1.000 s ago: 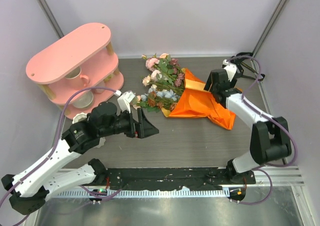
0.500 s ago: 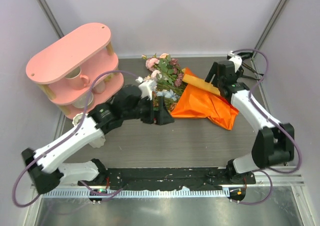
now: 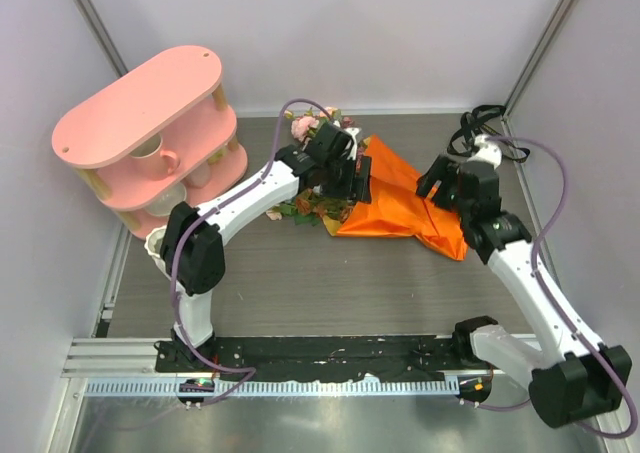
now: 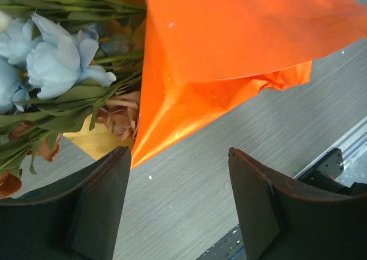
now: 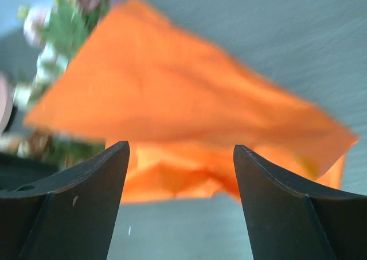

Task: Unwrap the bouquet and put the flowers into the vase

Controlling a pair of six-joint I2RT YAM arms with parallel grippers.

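1. Between the spread jaws of the left gripper [image 4: 178,156] shows only bare table [image 4: 183,225]; the orange sheet [image 4: 229,36] ends just beyond their tips
2. That arm has swung across onto the bouquet [image 3: 335,188] within the last second, its jaws narrowing but gripping nothing
3. The right gripper [image 5: 180,148], also released, faces the sheet ahead of its tips
4. The flowers [image 4: 57,65] remain wrapped; a pinch on the sheet looks imminent

My gripper [image 5: 180,151] gapes wide, dark fingers [image 5: 80,208] framing the lower edge. Beyond the gap, a crumpled orange sheet [image 5: 183,105] lies on the grey table [image 5: 298,36]. At its upper-left end, flowers [image 5: 66,27] with green leaves poke out. Whole view blurred; blooms indistinct, pinkish and pale.
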